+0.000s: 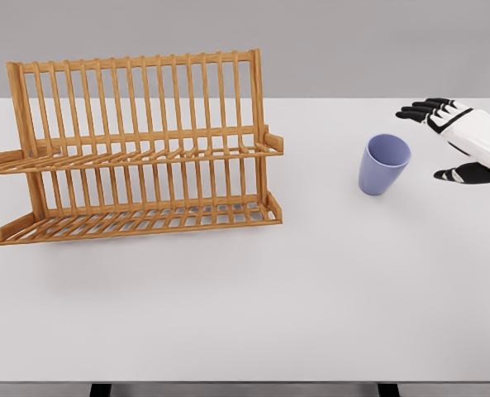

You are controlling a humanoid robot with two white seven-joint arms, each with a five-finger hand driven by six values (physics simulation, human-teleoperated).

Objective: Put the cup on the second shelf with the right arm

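White table [253,306] fills most of the frame, grey wall behind. Your cup [383,164] stands upright, mouth up, right of centre. Right hand [463,141] sits just beside it at the right edge, fingers apart, holding nothing, so reach left. Rack [137,149] is well apart, frame left; no left arm in view.
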